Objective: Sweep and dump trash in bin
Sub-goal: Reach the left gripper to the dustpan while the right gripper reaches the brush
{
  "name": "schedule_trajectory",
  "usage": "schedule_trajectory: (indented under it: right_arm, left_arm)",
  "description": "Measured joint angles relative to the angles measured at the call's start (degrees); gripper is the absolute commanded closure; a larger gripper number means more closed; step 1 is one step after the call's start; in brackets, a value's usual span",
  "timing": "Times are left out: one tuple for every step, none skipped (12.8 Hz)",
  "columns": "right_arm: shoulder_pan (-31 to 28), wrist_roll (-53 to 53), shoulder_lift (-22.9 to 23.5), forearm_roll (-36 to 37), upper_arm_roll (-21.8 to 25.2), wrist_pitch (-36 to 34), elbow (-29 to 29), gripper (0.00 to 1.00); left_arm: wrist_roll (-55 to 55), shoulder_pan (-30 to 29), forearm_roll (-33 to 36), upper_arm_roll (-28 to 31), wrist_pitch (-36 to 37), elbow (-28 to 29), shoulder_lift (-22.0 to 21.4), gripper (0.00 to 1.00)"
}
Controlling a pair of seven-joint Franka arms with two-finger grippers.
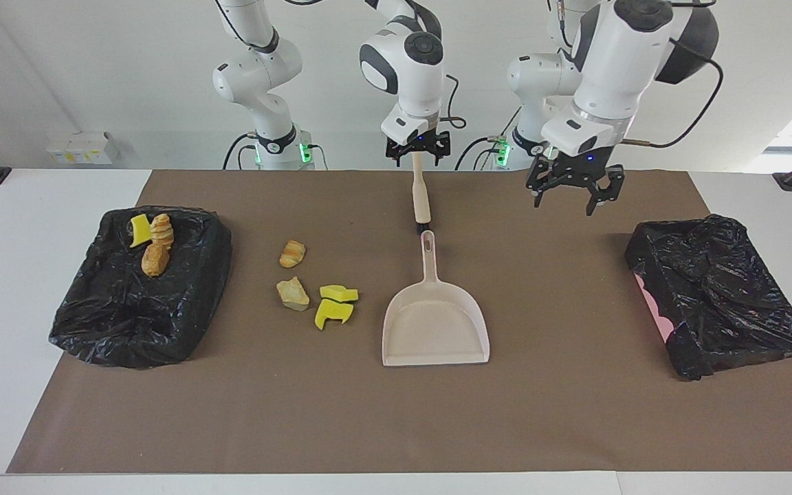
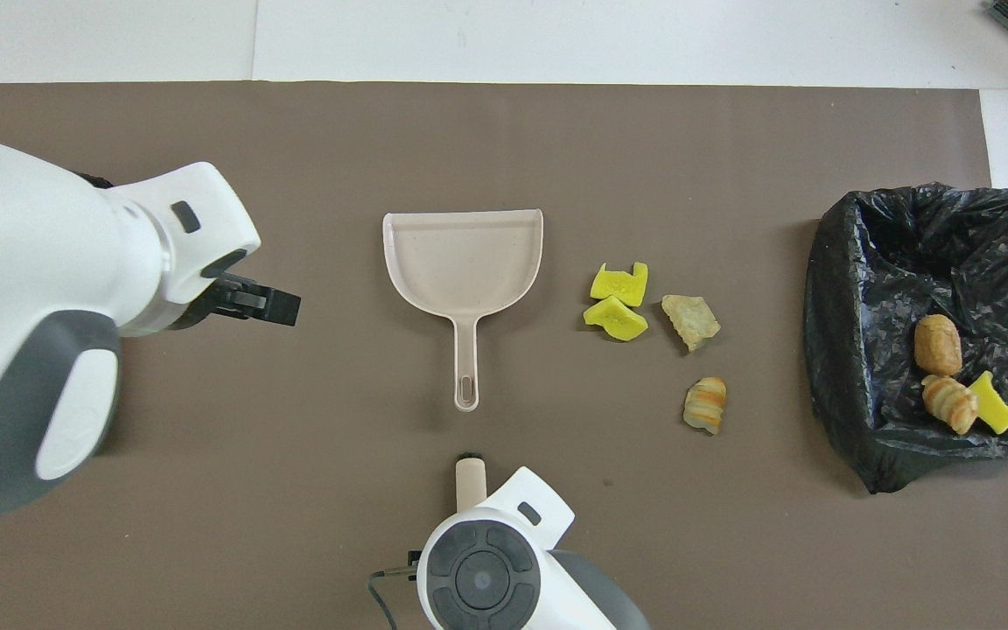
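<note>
On the brown mat (image 1: pixel 575 412) four bits of trash are seen loose: two yellow sponge pieces (image 1: pixel 334 304) lying just beside each other, a tan lump (image 1: pixel 292 293) next to them, and a striped bread-like lump (image 1: pixel 292 254) a little nearer to the robots. Three more bits (image 1: pixel 152 240) are found inside the black-lined bin (image 1: pixel 128 323) at the right arm's end of the table. The beige dustpan (image 1: pixel 435 323) is placed flat on the mat beside the loose trash, at about the middle of the table, its handle pointed toward the robots. Just beside the handle's tip, the brush (image 1: pixel 421 199) is at the right gripper (image 1: pixel 418 152), whose fingers are spread open at the top of the beige handle without gripping it, while the dark bristle end is down at the mat. The left gripper (image 1: pixel 573 194) is held in the air over bare mat, between the dustpan and the second black-lined bin (image 1: pixel 719 302) at the left arm's end, and its fingers are spread apart with nothing in them.
</note>
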State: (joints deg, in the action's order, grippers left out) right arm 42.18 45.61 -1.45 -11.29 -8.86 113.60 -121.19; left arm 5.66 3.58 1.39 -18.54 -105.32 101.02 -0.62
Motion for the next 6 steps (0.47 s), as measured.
schedule_trajectory:
  right_arm:
    - [0.76, 0.00, 0.02, -1.01, -0.01, 0.62, -1.24, 0.07]
    - [1.37, 0.00, 0.08, -1.51, -0.02, 1.17, -2.36, 0.07]
    - [2.27, 0.00, 0.28, -1.69, 0.00, 1.62, -3.27, 0.07]
    - [3.71, 0.00, 0.66, -1.83, 0.01, 2.80, -4.24, 0.07]
    - [4.96, 0.04, 0.97, -1.86, -0.03, 4.63, -5.45, 0.07]
    - [5.76, 0.06, 1.24, -1.87, -0.05, 6.47, -6.80, 0.08]
  left_arm:
    - [2.78, 0.06, 0.00, -2.00, -1.87, 0.68, 1.40, 0.00]
    - [5.80, 0.13, 0.00, -3.99, -3.63, 1.08, 3.18, 0.00]
    - [8.76, 0.23, 0.04, -5.77, -5.06, 1.47, 5.04, 0.00]
    - [11.77, 0.38, 0.32, -7.66, -6.89, 1.96, 7.19, 0.00]
    - [14.72, 0.70, 1.32, -9.25, -9.09, 2.38, 9.37, 0.00]
    - [17.74, 1.09, 2.67, -10.45, -10.84, 2.56, 11.34, 0.00]
